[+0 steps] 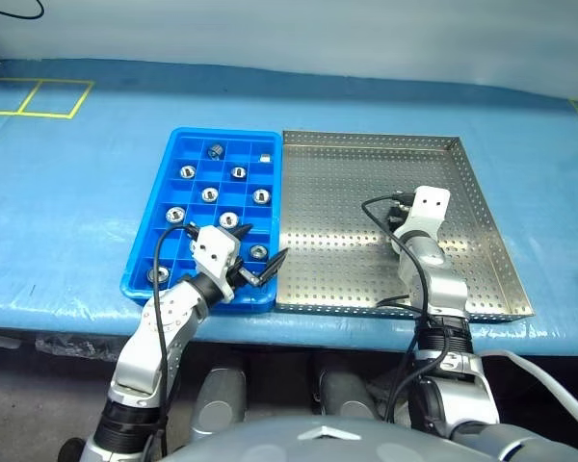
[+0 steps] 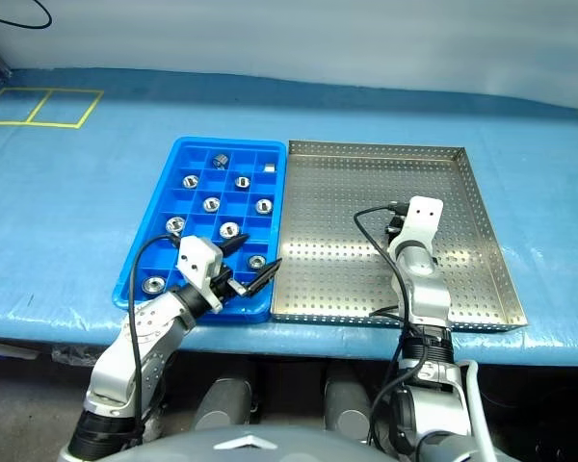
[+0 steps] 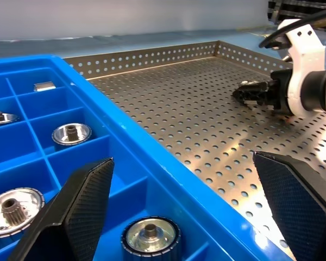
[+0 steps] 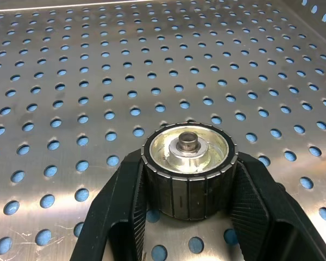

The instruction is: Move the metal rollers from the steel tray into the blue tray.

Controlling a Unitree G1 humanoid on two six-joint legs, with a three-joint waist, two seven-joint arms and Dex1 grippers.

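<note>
The right end effector [image 4: 187,217] was clamped on a roller [image 4: 188,168] in the steel tray [image 1: 482,192]; the left end effector [image 1: 257,258] hung spread apart over the blue tray [image 1: 146,245].

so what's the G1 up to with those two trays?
It is moving metal rollers from the steel tray into the blue tray. The right gripper is shut on a roller standing on the steel tray's perforated floor, apparently the last one there. The left gripper is open and empty, hovering over the blue tray's near corner by the steel tray. About nine rollers sit one per compartment, along with a small whitish block.
</note>
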